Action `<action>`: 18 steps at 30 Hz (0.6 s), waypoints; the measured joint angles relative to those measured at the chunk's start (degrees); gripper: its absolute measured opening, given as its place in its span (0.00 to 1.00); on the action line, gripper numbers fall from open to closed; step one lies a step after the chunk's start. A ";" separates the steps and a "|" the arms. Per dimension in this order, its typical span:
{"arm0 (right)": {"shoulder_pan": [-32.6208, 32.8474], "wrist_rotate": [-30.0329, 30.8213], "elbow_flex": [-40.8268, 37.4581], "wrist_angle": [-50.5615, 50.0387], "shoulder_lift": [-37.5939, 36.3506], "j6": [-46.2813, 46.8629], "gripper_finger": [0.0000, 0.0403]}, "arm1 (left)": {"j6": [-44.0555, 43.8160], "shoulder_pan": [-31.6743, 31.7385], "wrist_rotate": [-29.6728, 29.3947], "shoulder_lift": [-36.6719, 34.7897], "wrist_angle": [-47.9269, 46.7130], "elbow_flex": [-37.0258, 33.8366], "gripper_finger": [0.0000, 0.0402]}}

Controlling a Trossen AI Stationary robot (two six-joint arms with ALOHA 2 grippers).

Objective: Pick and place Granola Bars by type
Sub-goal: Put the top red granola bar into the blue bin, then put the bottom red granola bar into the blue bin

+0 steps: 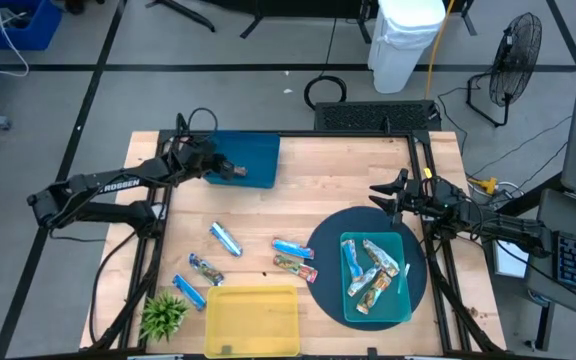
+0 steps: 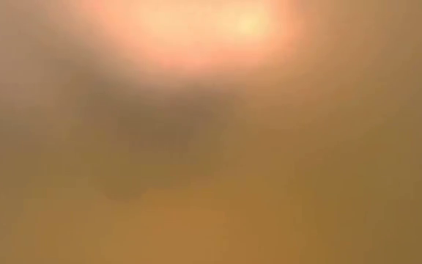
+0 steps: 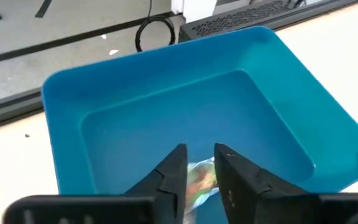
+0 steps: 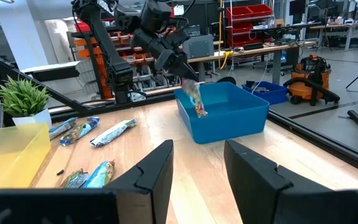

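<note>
My left gripper [image 3: 199,152] hovers open over the blue tray [image 1: 260,150] at the table's far left. A multicoloured granola bar [image 4: 196,101] hangs upright just below its fingertips, above the tray's floor; in the left wrist view the bar [image 3: 201,179] shows in the gap between the fingers. Several more granola bars [image 1: 226,238] lie loose on the wood in the middle of the table. Others lie in the teal tray [image 1: 404,300] on a dark round plate. My right gripper [image 1: 380,193] waits open at the right edge, holding nothing. My left gripper's fingers [image 3: 178,163] stand apart on either side of the bar's upper end [image 4: 190,87], slanting down from the table's left. I cannot tell whether they touch it. The bar hangs upright, clear of the tray's floor.
A yellow tray [image 1: 253,335] stands at the near edge, with a small green plant [image 1: 163,315] to its left. Loose bars [image 1: 294,264] lie between the yellow tray and the dark plate. The bare wood between the blue tray and my right gripper is free.
</note>
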 joint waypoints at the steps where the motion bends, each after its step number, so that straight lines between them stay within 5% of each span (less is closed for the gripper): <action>1: 0.00 0.00 0.00 0.00 0.00 0.00 0.33 | 0.57 -0.13 -0.02 0.00 0.30 0.00 0.24; 6: 0.02 0.00 -0.01 0.00 0.00 0.00 0.33 | 2.73 -1.26 0.34 0.00 2.76 0.00 0.39; 10: 0.02 0.00 -0.02 0.00 0.00 0.00 0.33 | 5.60 -4.01 10.66 0.00 9.05 -0.02 0.47; 14: 0.02 0.00 -0.01 0.00 0.00 0.01 0.34 | 14.16 -11.57 22.48 0.71 18.08 -0.02 0.48; 18: 0.00 0.00 0.00 0.00 0.00 0.00 0.34 | 23.23 -21.24 26.02 2.34 25.28 -0.02 0.43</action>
